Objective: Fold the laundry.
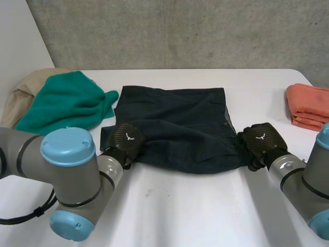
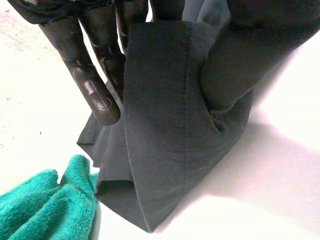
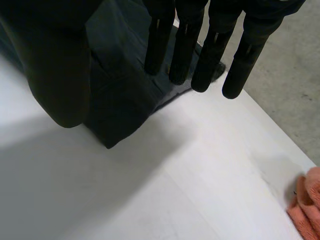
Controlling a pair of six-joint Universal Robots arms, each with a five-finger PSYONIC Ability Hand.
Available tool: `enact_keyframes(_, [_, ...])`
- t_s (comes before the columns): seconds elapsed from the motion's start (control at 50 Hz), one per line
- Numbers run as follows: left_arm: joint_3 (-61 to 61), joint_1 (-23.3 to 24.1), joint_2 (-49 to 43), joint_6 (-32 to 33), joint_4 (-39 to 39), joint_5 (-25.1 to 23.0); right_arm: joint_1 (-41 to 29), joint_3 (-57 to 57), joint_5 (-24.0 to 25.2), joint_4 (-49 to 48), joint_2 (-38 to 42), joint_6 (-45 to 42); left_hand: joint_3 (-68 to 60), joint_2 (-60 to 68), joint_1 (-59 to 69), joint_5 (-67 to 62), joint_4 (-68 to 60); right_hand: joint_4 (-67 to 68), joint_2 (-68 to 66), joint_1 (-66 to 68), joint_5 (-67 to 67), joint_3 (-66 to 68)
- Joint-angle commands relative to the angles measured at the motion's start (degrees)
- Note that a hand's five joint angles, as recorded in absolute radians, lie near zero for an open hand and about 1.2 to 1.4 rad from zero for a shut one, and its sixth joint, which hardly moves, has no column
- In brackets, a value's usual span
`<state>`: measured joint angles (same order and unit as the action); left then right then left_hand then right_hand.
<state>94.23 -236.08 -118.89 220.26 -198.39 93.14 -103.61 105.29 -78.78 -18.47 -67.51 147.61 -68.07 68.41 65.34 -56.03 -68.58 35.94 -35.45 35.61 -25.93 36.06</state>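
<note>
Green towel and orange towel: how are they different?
The green towel lies crumpled in a heap; the orange towel is neatly folded. The green towel rests partly on a beige cloth at the robot's left; the orange towel sits on bare table at its right. Both are fluffy.

My left hand (image 1: pixel 127 138) and right hand (image 1: pixel 262 139) are black, and their backs show a fine carbon-weave check with a small white mark. My arms (image 1: pixel 72 180) are grey with light-blue caps. The garment (image 1: pixel 175 128) is a plain, very dark blue-grey, with a fine diagonal weave and stitching in the same shade. One towel (image 1: pixel 67 103) is plain teal green and the other towel (image 1: pixel 308 105) is salmon orange. The cloth (image 1: pixel 18 100) is beige. The table (image 1: pixel 180 206) is white, and the wall (image 1: pixel 180 31) is mottled grey.
</note>
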Motion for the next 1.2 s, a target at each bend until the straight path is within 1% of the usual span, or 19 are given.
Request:
enact_keyframes(0.02, [2.45, 0.1, 4.98, -2.55, 0.19, 0.11, -0.19, -1.84, 2.41, 0.01, 4.48, 0.04, -11.93, 11.59, 14.66, -13.97, -11.42, 12.29, -12.77, 12.61, -12.29, 12.16])
enact_keyframes(0.08, [2.89, 0.27, 6.56, -4.39, 0.28, 0.29, 0.07, -2.19, 2.58, 0.01, 4.49, 0.74, -11.93, 11.59, 14.66, -13.97, -11.42, 28.77, -29.25, 29.1, -28.78, 28.65])
enact_keyframes(0.12, [3.42, 0.45, 8.31, -6.93, 0.37, 0.2, 0.16, -2.28, 2.85, 0.53, 4.49, 0.75, -11.93, 11.59, 14.66, -13.97, -11.42, 43.98, -44.46, 44.31, -43.98, 43.86])
enact_keyframes(0.2, [3.6, 0.19, 9.11, -9.4, 0.9, 0.11, 0.69, -2.02, 2.41, 1.06, 3.61, 0.48, -11.93, 11.59, 14.66, -13.97, -11.42, 44.06, -44.55, 44.39, -44.07, 43.94])
enact_keyframes(0.26, [4.12, 0.19, 10.51, -9.76, 2.38, 0.29, 0.87, -1.76, 2.58, 3.52, 0.46, -0.57, -11.93, 11.59, 14.66, -13.97, -11.42, 44.06, -44.55, 44.39, -44.07, 43.94])
enact_keyframes(0.34, [6.05, 0.1, 13.93, -10.11, 7.03, 0.2, 0.87, -1.06, 3.11, 11.24, -5.52, -4.08, -11.93, 11.59, 14.66, -13.97, -11.42, 44.06, -44.55, 44.39, -44.07, 43.94])
enact_keyframes(0.44, [8.78, 0.1, 18.86, -11.6, 14.42, 0.2, 3.84, 1.92, 2.59, 21.78, -13.68, -14.51, -11.93, 11.59, 14.66, -13.97, -11.42, 44.06, -44.55, 44.39, -44.07, 43.94])
enact_keyframes(0.54, [11.68, 0.01, 24.13, -14.85, 20.66, -0.15, 4.82, 3.69, 1.62, 29.09, -18.27, -22.01, -11.93, 11.59, 14.66, -13.97, -11.42, 44.06, -44.55, 44.39, -44.07, 43.94])
enact_keyframes(0.64, [15.1, 0.45, 28.09, -17.23, 23.57, -0.59, 5.0, 4.66, 2.32, 34.81, -22.31, -23.6, -11.93, 11.59, 14.66, -13.97, -11.42, 44.06, -44.55, 44.39, -44.07, 43.94])
enact_keyframes(0.78, [16.96, 1.15, 31.52, -17.49, 25.68, -0.33, 5.09, 6.59, 2.06, 40.52, -26.71, -25.79, -11.93, 11.59, 14.66, -13.97, -11.42, 44.06, -44.55, 44.39, -44.07, 43.94])
enact_keyframes(0.84, [16.61, 2.64, 33.89, -17.49, 28.49, -0.41, 5.26, 6.51, 1.97, 44.55, -29.6, -28.68, -11.93, 11.59, 14.66, -13.97, -11.42, 44.06, -44.55, 44.39, -44.07, 43.94])
enact_keyframes(0.9, [15.73, 3.17, 35.3, -17.58, 29.46, -0.68, 5.96, 5.37, 2.32, 45.8, -30.75, -30.71, -11.93, 11.59, 14.66, -13.97, -11.42, 44.06, -44.55, 44.39, -44.07, 43.94])
enact_keyframes(1.0, [11.52, 2.65, 33.64, -17.58, 26.92, -1.47, 7.55, 0.89, 2.85, 44.75, -30.06, -31.07, -11.93, 11.59, 14.66, -13.97, -11.42, 44.06, -44.55, 44.39, -44.07, 43.94])
enact_keyframes(1.02, [10.38, 2.56, 32.59, -17.58, 25.61, -1.73, 7.55, 0.18, 3.02, 43.79, -29.53, -30.72, -11.93, 11.59, 14.66, -13.97, -11.42, 44.06, -44.55, 44.39, -44.07, 43.94])
enact_keyframes(1.04, [7.93, 2.56, 28.75, -17.32, 21.5, -2.08, 7.46, -0.52, 3.2, 42.47, -28.39, -30.2, -11.93, 11.59, 14.66, -13.97, -11.42, 44.06, -44.55, 44.39, -44.07, 43.94])
enact_keyframes(1.1, [3.26, 2.12, 21.7, -16.7, 14.37, -1.91, 6.76, -4.91, 2.85, 35.62, -19.7, -25.81, -11.93, 11.59, 14.66, -13.97, -11.42, 44.06, -44.55, 44.39, -44.07, 43.94])
enact_keyframes(1.12, [-0.32, 1.42, 17.59, -16.27, 10.34, -1.82, 6.41, -6.49, 2.67, 33.87, -17.24, -24.41, -11.93, 11.59, 14.66, -13.97, -11.42, 44.06, -44.55, 44.39, -44.07, 43.94])
enact_keyframes(1.14, [-2.27, 0.89, 15.55, -16.0, 8.39, -1.82, 5.8, -9.72, 1.71, 30.98, -12.96, -21.78, -11.93, 11.59, 14.66, -13.97, -11.42, 44.06, -44.55, 44.39, -44.07, 43.94])
enact_keyframes(1.2, [-10.71, -1.57, 6.42, -14.77, 2.67, -2.17, 3.96, -15.27, -0.92, 26.31, -6.61, -17.73, -11.93, 11.59, 14.66, -13.97, -11.42, 44.06, -44.55, 44.39, -44.07, 43.94])
